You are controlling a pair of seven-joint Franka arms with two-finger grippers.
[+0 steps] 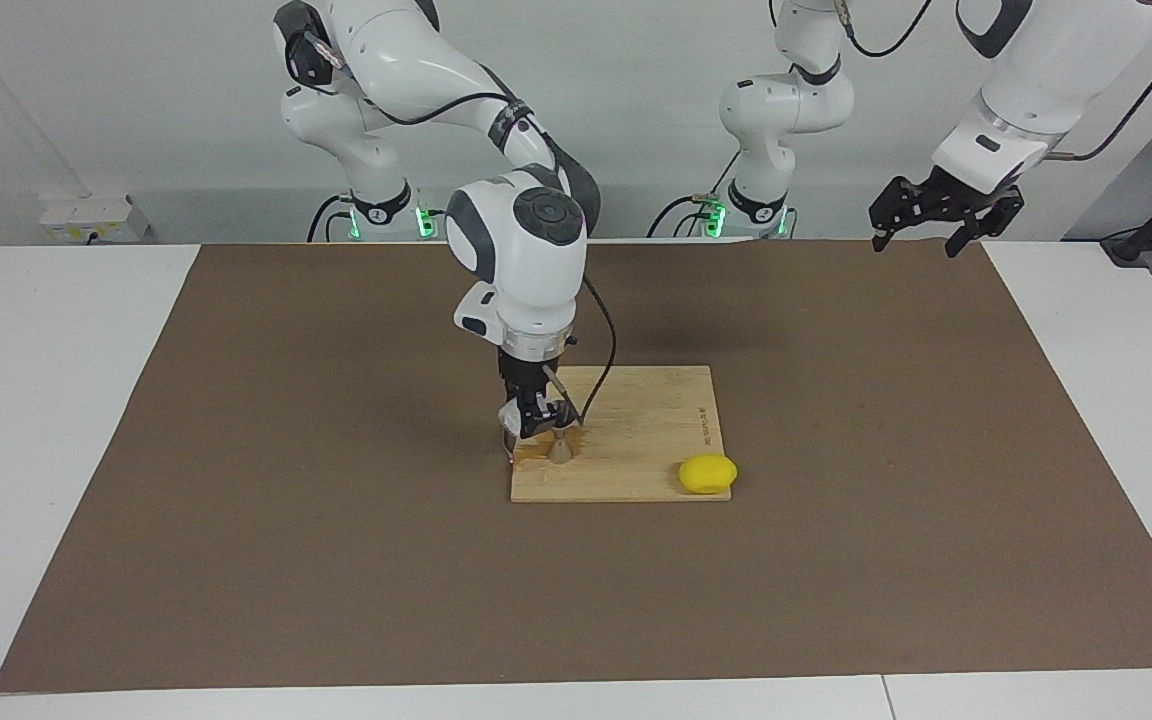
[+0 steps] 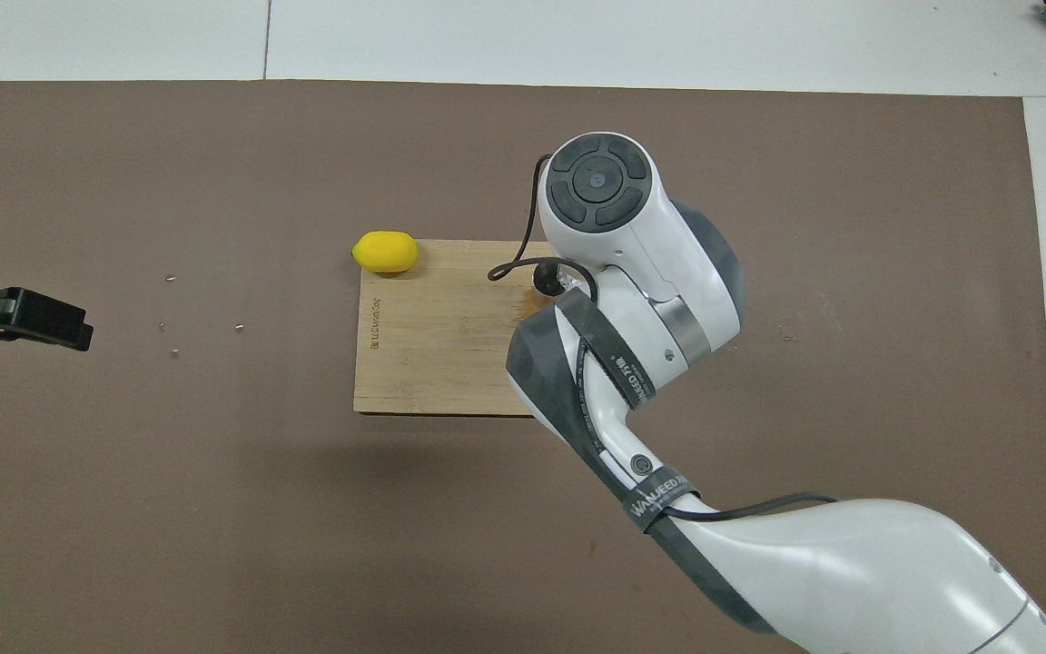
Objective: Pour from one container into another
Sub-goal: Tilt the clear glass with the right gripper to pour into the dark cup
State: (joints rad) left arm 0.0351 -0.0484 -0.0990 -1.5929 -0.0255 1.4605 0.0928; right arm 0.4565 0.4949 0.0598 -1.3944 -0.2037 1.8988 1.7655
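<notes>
Scene: a worktop (image 1: 66,420) covered by a brown mat (image 1: 336,560), with a wooden board (image 1: 636,440) near its middle.
Right gripper (image 1: 534,425): pressed together on the glass tumbler (image 1: 514,422), which is held tilted just above the jigger.
Jigger (image 1: 560,450): a small metal hourglass shape, stood upright on the board, near the corner toward the right arm's end and farthest from the robots.
Left gripper (image 1: 941,212): spread and holding nothing, waiting over the worktop's corner at the left arm's end.
Lemon (image 1: 707,474): on the board's other corner along the same edge.
Handling, as judged: the glass is likely stiff, slippery and breakable, best pinched across its walls; the jigger looks light and easily tipped.
</notes>
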